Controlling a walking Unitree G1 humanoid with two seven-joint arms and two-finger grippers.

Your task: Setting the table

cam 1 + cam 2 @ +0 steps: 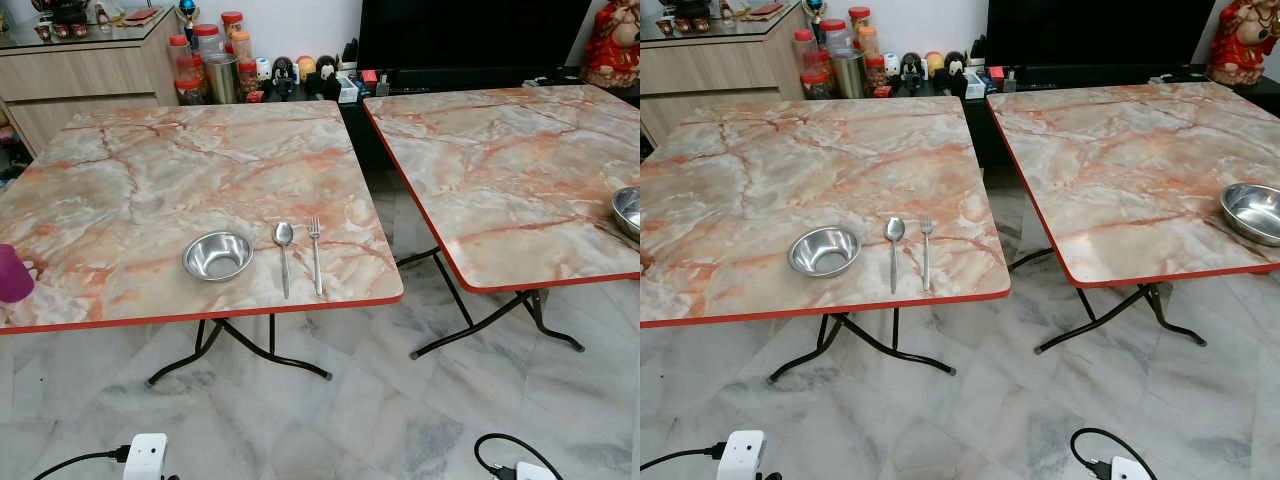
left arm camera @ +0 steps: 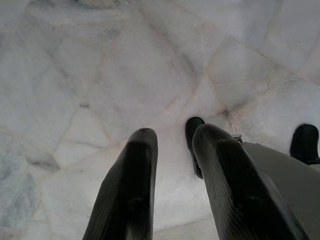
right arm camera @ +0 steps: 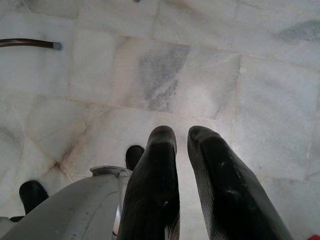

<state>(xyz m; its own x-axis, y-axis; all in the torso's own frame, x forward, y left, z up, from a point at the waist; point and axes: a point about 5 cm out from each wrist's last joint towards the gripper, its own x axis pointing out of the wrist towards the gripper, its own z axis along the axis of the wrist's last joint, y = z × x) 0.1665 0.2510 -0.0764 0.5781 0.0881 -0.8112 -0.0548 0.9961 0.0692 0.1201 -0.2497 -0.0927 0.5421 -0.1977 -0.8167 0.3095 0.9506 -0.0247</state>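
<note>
Taking the left marble-patterned folding table with the red edge (image 1: 150,200) as the landmark, a purple cup-like object (image 1: 12,273) sits at its far left edge, cut off by the frame. Near the table's front edge stands a small round stainless-steel bowl (image 1: 218,254), just to its right lies a steel spoon (image 1: 284,255), and just beside that a steel fork (image 1: 316,253), both pointing away from the robot and parallel. To the right of this table, across a gap of pale marble floor (image 1: 400,420), stands a second matching table (image 1: 510,180), with a second steel bowl (image 1: 1252,212) near its right front edge. Behind the landmark table, red-lidded jars (image 1: 205,55) crowd a low cabinet. The left gripper (image 2: 170,150) hangs over the floor, fingers slightly apart and holding nothing; the right gripper (image 3: 182,150) hangs likewise, fingers nearly together, empty. One place looks laid already; the step in hand seems to be moving to the next setting. The next move probably calls for walking to the second table and fetching cutlery for its bowl.
</note>
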